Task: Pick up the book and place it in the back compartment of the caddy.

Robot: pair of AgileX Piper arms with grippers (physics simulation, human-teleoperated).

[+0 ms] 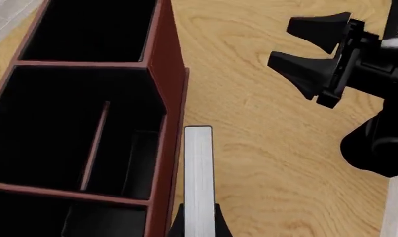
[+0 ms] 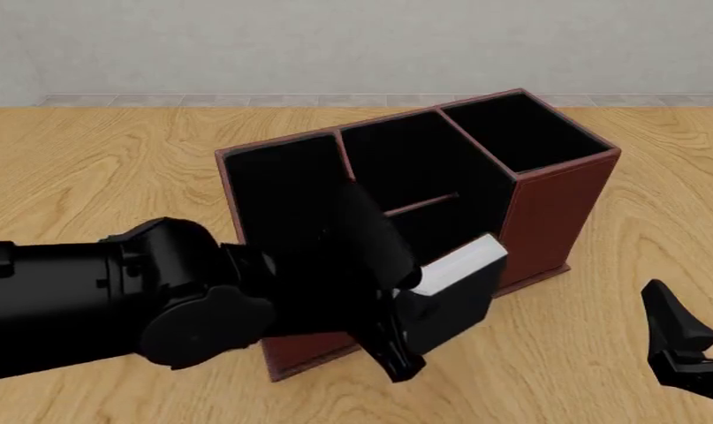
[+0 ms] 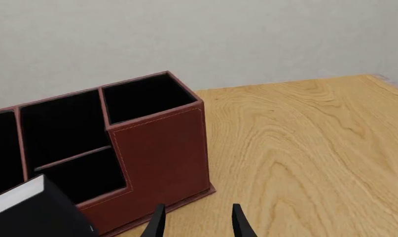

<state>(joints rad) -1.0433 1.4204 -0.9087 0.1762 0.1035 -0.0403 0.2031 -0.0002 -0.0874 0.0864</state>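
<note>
My left gripper (image 2: 418,311) is shut on the book (image 2: 457,281), a thick black book with white page edges. It holds the book tilted just in front of the caddy's stepped-down long wall, outside the box. The caddy (image 2: 557,208) is a dark red-brown box with black sections and thin dividers. In the left wrist view the book's white page edge (image 1: 199,173) sticks out between my fingers, beside the caddy wall (image 1: 164,98). My right gripper (image 2: 690,346) is open and empty, low at the table's near right. In the right wrist view the caddy (image 3: 162,145) and a corner of the book (image 3: 37,210) show.
The wooden table (image 2: 97,168) stretches around the caddy, with a pale wall behind it. My left arm (image 2: 109,300) covers the caddy's near left corner in the front view. My right gripper (image 1: 314,52) shows open in the left wrist view, beyond the book.
</note>
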